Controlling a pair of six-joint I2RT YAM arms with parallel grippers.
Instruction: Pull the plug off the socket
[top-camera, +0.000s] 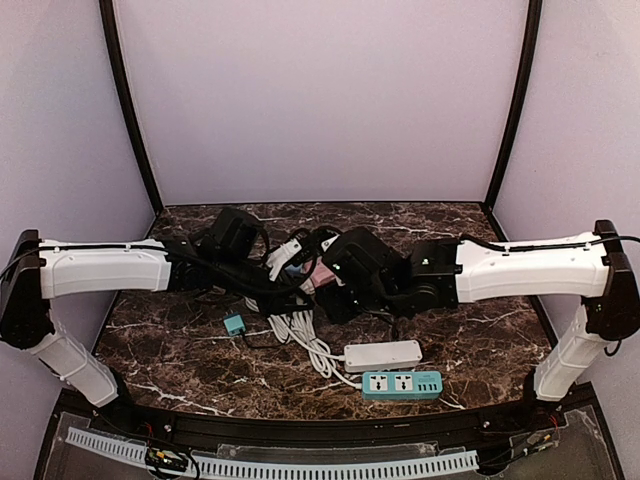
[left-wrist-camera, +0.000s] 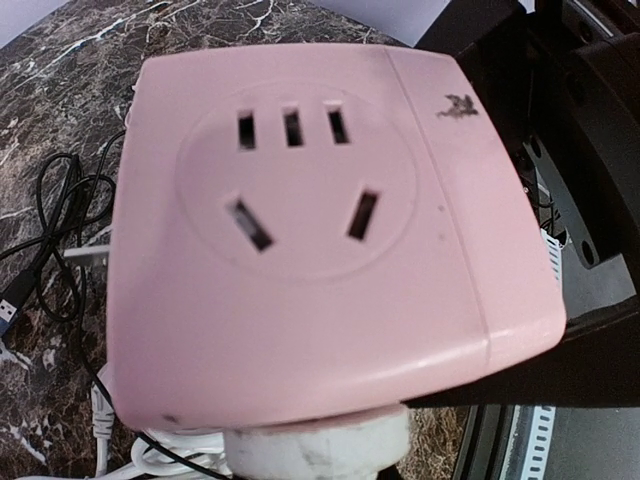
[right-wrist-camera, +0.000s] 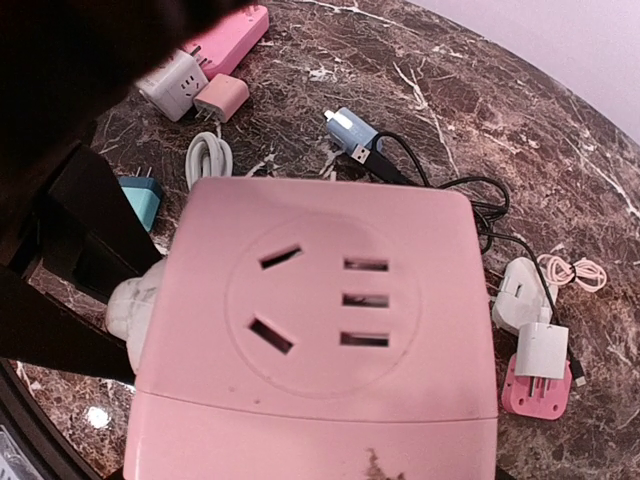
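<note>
A pink cube socket (left-wrist-camera: 310, 230) fills both wrist views and is held up above the marble table (top-camera: 480, 340). A white plug (left-wrist-camera: 320, 445) is seated in one of its side faces; in the right wrist view the plug (right-wrist-camera: 135, 305) shows at the cube's left edge. My left gripper (right-wrist-camera: 75, 260) is shut on that plug, its black fingers either side of it. The socket (right-wrist-camera: 320, 320) sits right at my right gripper's jaws, which grip it; those fingers are hidden behind the cube. From above, the two grippers meet mid-table round the pink socket (top-camera: 318, 278).
A white power strip (top-camera: 383, 354) and a teal one (top-camera: 401, 384) lie near the front, with a white cable (top-camera: 305, 335) and a teal adapter (top-camera: 235, 324). Below the cube lie a pink strip (right-wrist-camera: 235, 30), small adapters (right-wrist-camera: 222, 98), a blue USB plug (right-wrist-camera: 350, 132) and black cords (right-wrist-camera: 470, 200).
</note>
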